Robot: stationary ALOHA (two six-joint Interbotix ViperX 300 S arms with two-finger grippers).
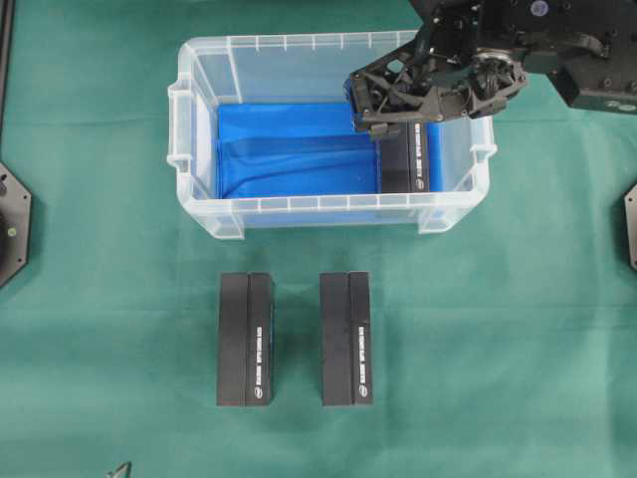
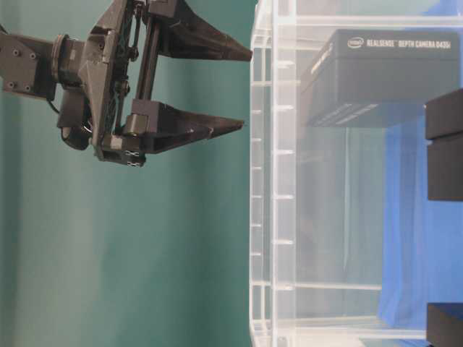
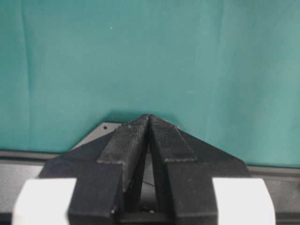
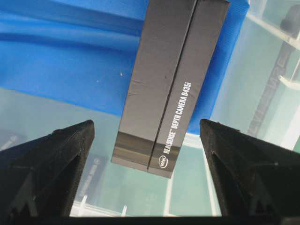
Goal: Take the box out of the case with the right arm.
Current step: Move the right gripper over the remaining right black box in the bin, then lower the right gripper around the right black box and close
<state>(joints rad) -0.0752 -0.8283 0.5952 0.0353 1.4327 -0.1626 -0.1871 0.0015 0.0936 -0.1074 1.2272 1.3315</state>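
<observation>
Tub first: the case [image 1: 204, 149], clear plastic with a rimmed edge and a blue sheet [image 1: 289, 149] over its bottom, sits on the green cloth [image 1: 100, 329]. Inside it, against the right-hand wall, lies the box [image 1: 408, 159] — a long black carton with white lettering down one side. In the right wrist view the same box [image 4: 171, 84] runs away from the camera across the blue lining, its near end between the two spread fingers [image 4: 51, 164], with clear air on both sides of it.

The right gripper [image 1: 383, 110] hangs over the right rear part of the case, partly covering the far end of the box, its jaws spread wide and touching nothing that I can see. From the table-level view it [image 2: 242, 90] stands off from the wall of the case, jaws well parted.

Outside the case, in front of its near wall, two more black boxes [image 1: 246, 339] lie side by side on the cloth, apart from each other.

The left gripper [image 3: 149, 119] shows only in its own camera — fingers pressed together at the tips, over bare green cloth.
</observation>
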